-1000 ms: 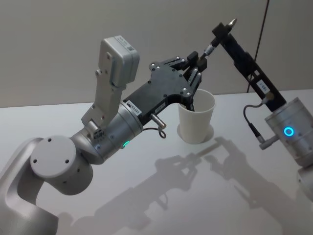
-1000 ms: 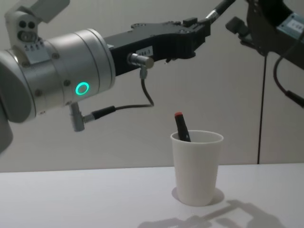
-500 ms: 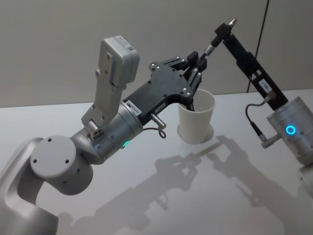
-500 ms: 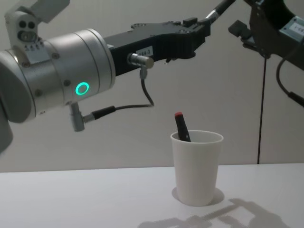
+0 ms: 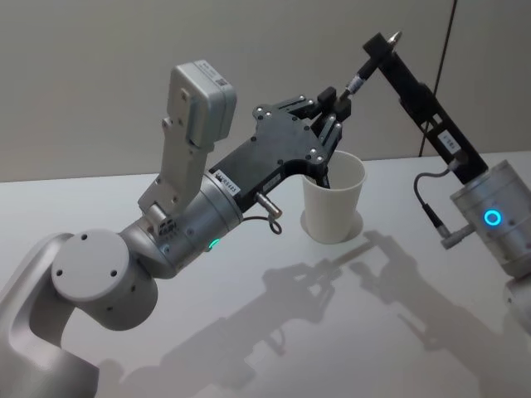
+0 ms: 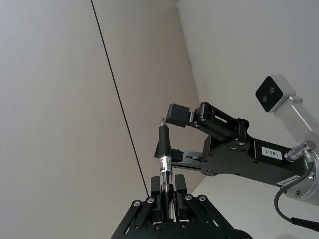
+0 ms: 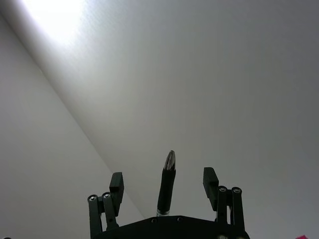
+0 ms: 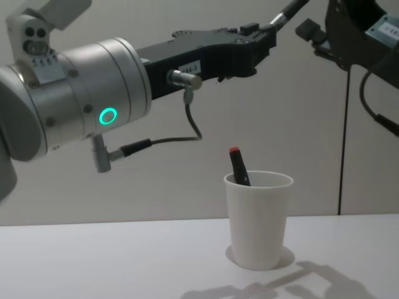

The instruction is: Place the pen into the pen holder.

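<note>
At frame centre the left pincer (image 5: 330,106), closed on the pen (image 6: 165,164), must hand it to the right pincer (image 7: 164,191), which is open.

a small white label (image 6: 269,155) on the black body of the right gripper (image 6: 175,112), seen from the left wrist, reads "103-1"; other white labels on both grippers' bodies in the head and chest views are too small to read

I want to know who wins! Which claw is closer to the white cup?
The left claw, holding a pen, hovers just above the white cup. The right claw is higher and farther off to the right.
</note>
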### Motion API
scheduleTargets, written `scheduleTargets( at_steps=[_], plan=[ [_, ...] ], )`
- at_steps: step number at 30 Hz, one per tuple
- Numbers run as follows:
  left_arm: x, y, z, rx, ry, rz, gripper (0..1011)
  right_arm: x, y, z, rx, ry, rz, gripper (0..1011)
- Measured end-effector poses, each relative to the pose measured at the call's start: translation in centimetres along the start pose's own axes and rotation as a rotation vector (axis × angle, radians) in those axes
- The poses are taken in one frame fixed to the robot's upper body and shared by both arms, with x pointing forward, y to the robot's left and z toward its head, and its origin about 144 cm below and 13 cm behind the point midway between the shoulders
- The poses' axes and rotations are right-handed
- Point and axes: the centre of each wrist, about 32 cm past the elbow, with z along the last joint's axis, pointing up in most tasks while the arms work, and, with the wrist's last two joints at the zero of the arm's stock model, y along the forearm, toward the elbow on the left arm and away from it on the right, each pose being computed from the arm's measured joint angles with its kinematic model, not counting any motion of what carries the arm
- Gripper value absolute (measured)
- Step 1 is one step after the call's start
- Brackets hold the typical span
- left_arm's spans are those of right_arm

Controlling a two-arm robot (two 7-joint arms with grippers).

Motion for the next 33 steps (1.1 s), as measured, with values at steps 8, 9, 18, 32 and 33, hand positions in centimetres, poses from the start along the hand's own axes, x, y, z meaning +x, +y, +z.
scheduleTargets(
  at_steps=[8, 9, 18, 32, 33],
  plan=[
    [0.00, 0.00, 0.00, 0.000, 0.000, 0.000, 166, 0.19, -0.01, -0.26, -0.010, 0.003, -0.009, 1002],
    [0.00, 0.00, 0.00, 0.000, 0.000, 0.000, 166, 0.20, -0.01, -0.28, -0.011, 0.003, -0.010, 1002],
    [0.00, 0.00, 0.00, 0.000, 0.000, 0.000, 166, 0.28, 0.21, -0.55, -0.016, 0.005, -0.011, 1002],
    [0.00, 0.00, 0.00, 0.000, 0.000, 0.000, 166, 0.33, 0.71, -0.79, -0.021, 0.009, -0.002, 1002],
    [0.00, 0.00, 0.00, 0.000, 0.000, 0.000, 166, 0.34, 0.72, -0.81, -0.021, 0.009, -0.001, 1002]
  ],
)
